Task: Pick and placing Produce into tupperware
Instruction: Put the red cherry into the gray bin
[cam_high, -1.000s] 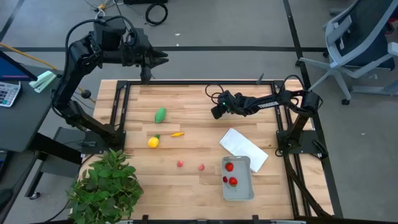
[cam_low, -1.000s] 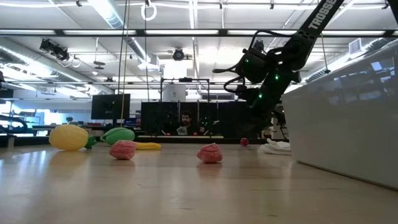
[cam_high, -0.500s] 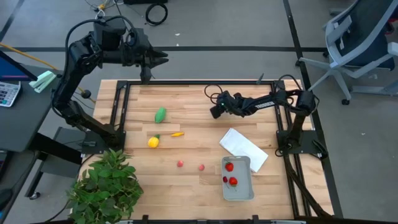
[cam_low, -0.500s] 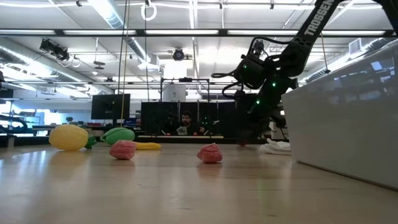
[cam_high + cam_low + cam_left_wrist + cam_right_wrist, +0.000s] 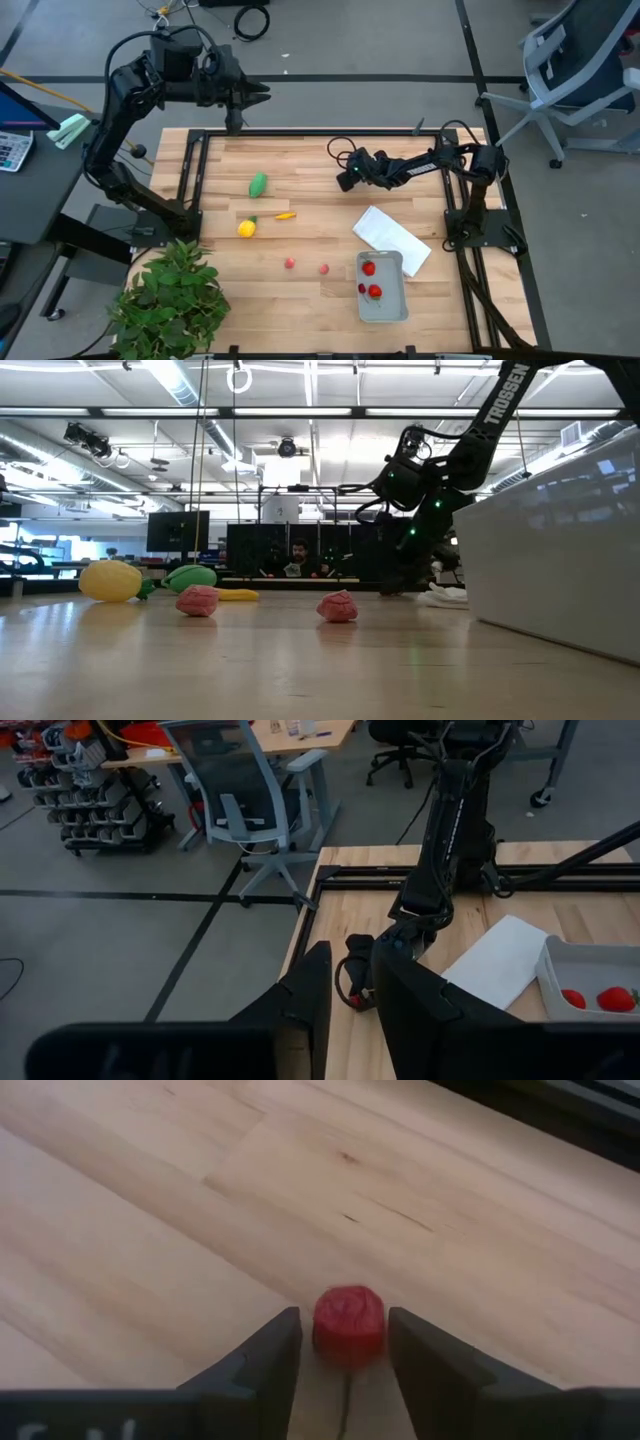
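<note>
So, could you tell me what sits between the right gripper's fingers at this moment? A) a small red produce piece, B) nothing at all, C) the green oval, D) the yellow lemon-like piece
A: the right wrist view shows a small red piece between the fingers of the right gripper, low over the wooden table; whether they press on it yet cannot be told.
</note>
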Available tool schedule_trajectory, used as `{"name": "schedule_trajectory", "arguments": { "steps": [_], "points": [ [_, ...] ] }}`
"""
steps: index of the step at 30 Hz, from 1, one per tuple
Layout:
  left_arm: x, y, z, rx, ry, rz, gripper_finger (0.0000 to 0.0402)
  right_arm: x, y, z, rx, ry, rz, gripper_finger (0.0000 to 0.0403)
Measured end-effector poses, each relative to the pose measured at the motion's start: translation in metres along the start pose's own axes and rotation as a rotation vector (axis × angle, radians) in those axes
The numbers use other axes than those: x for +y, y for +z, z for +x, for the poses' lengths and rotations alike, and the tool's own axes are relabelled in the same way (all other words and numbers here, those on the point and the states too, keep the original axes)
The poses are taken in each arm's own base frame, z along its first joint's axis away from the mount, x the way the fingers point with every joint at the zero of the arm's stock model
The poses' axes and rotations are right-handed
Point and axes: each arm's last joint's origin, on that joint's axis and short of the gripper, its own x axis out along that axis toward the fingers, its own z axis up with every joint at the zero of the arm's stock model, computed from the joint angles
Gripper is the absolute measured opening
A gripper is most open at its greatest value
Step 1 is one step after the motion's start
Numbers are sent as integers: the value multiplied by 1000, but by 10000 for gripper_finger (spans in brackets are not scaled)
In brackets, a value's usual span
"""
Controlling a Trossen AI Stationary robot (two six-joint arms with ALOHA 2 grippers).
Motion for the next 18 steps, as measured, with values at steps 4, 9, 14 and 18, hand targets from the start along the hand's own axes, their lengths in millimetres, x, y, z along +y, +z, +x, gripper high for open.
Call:
{"name": "schedule_trajectory", "arguments": {
  "steps": [4, 9, 14, 18],
  "points": [
    [0, 0, 0, 1, 0, 0, 88, 1, -1, 1, -1, 1, 0, 130],
    [0, 0, 0, 1, -1, 0, 87, 0, 3, -5, -7, 13, 2, 54],
    [0, 0, 0, 1, 0, 0, 80, 3, 3, -10, -5, 29, -9, 34],
    [0, 0, 0, 1, 0, -1, 78, 17, -4, -17, -1, 69, -64, 34]
  ]
}}
